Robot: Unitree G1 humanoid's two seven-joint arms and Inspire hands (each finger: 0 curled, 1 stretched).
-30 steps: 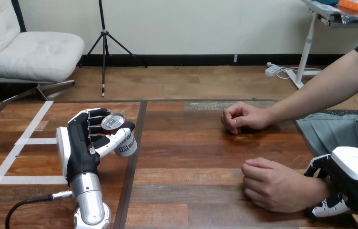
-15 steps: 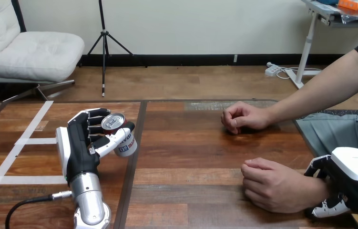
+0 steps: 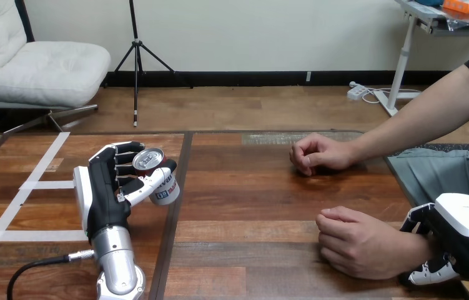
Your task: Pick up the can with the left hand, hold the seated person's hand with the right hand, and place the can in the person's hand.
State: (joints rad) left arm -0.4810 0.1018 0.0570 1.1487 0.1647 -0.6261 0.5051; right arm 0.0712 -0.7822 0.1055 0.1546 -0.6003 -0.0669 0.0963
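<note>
Head view across the wooden table (image 3: 250, 206). The left hand (image 3: 103, 190) stands at the left part of the table, its silver forearm (image 3: 116, 262) entering from the near edge. It grips the can (image 3: 160, 178). The fingers (image 3: 119, 164) curl round the can's far and left side, just below the silver lid. The thumb (image 3: 146, 186) crosses the can's near side, so that the can lies between thumb and fingers against the palm. The can leans, with its lid turned up and to the left and its printed body pointing down and to the right. Whether its base touches the wood cannot be told. The can sits just left of the dark seam (image 3: 174, 212) that runs from near to far through the tabletop, and right of the white tape lines (image 3: 32, 184).

The right hand (image 3: 463, 234) is at the near right corner. Its fingers (image 3: 414, 217) bend over the far side of the person's wrist (image 3: 420, 247) and its thumb (image 3: 430, 273) closes on the near side, clasping the wrist. The person's nearer hand (image 3: 356, 240) lies beyond that grasp as a loose fist resting on the table, knuckles to the left, well apart from the can. The person's farther hand (image 3: 316, 153) rests on the far right part of the table, fingers curled in, touching neither robot hand nor the can.
</note>
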